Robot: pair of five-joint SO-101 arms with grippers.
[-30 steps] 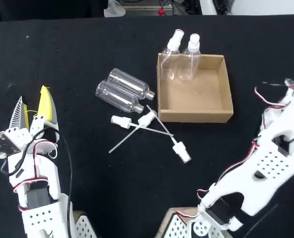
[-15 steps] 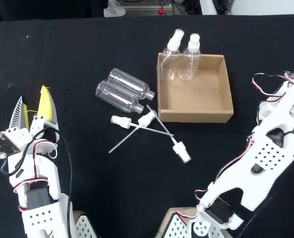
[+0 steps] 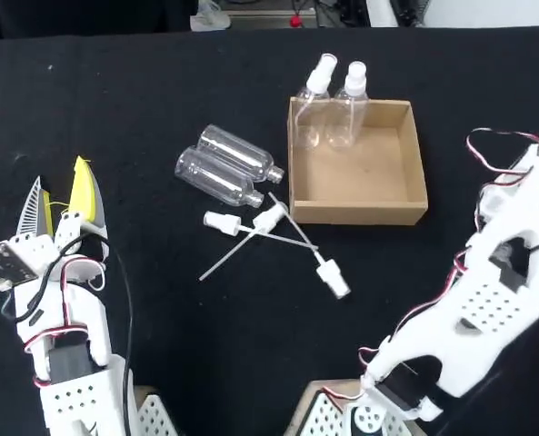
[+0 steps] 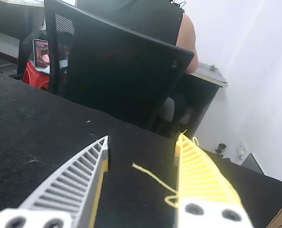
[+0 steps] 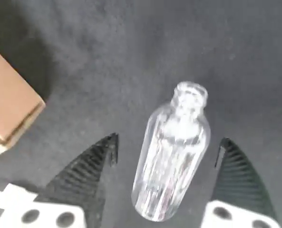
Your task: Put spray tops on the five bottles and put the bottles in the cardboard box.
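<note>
The cardboard box [image 3: 360, 214] stands right of centre, with two capped spray bottles [image 3: 310, 102] [image 3: 349, 100] upright in its far left corner. Left of it two clear uncapped bottles [image 3: 238, 153] [image 3: 216, 178] lie side by side. Three loose spray tops [image 3: 222, 221] [image 3: 271, 216] [image 3: 334, 276] with long tubes lie in front of them. In the right wrist view a third uncapped bottle [image 5: 171, 156] lies on the black cloth between the open black fingers of my right gripper [image 5: 168, 141], untouched. My left gripper [image 3: 60, 189] [image 4: 144, 138] stands open and empty at the near left.
My right arm [image 3: 496, 272] runs along the table's right edge. A corner of the box [image 5: 10, 111] lies close beside the right gripper. Black cloth covers the table [image 3: 142, 82]. An office chair [image 4: 117, 71] stands beyond the far edge.
My right arm has shifted a little toward the right edge of the table. The left arm and the things on the table have stayed put.
</note>
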